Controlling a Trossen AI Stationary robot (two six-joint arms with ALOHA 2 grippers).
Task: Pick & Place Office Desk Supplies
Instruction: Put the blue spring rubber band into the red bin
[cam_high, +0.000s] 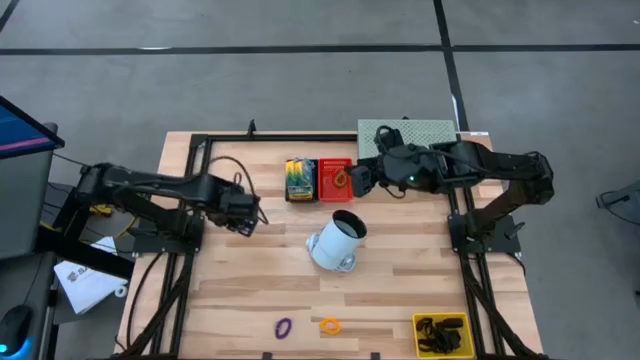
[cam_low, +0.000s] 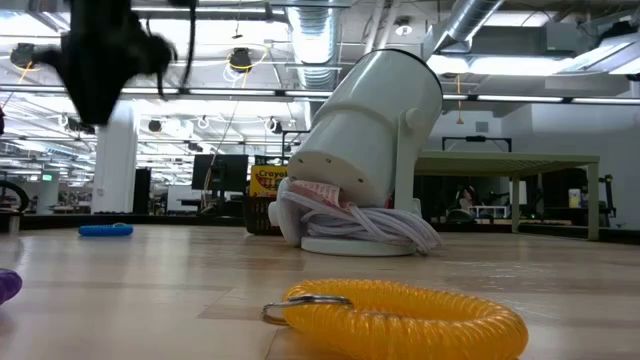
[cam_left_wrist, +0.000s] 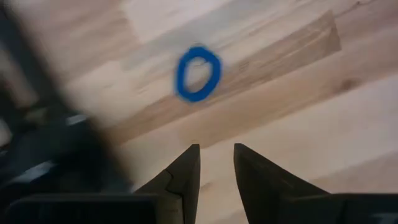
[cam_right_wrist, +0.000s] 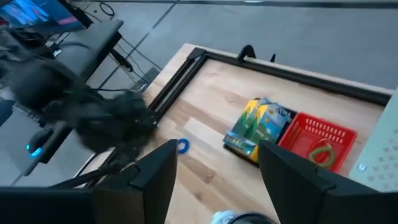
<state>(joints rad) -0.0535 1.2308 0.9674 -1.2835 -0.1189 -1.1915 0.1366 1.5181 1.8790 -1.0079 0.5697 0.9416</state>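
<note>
Right claw (cam_high: 362, 181) hangs over the red mesh basket (cam_high: 334, 179), fingers spread wide in its wrist view (cam_right_wrist: 214, 180), nothing between them; inside the basket lies a green rubber-band ring (cam_right_wrist: 321, 153). Judgement: a drop into the basket looks finished, so this arm's next move would be to lift clear and go for another item. Left claw (cam_high: 248, 213) hovers above bare wood at about 9 o'clock from the counter's (cam_high: 400, 300) centre, fingers (cam_left_wrist: 186, 174) narrow with only a slim gap and nothing held; a blue rubber-band ring (cam_left_wrist: 198, 73) lies flat on the planks just ahead of the tips. Judgement: that ring is the likely next pick, calling for a wider opening, a descent with one finger inside the loop or both astride it, then a pinch on thin flexible material that may slide on the smooth wood. Crayon box (cam_high: 300, 179), yellow-green printed card, sits touching the basket's 9 o'clock side. White cylindrical desk lamp or fan unit (cam_high: 337, 241) lies tilted at centre, its white cord bundled at the base (cam_low: 360, 222). At 6 o'clock: purple ring (cam_high: 284, 326) and yellow coiled keyring band (cam_low: 400, 315), ribbed like a spring, with a metal split ring. Yellow tray (cam_high: 442, 334) at 5 o'clock holds black binder clips.
</note>
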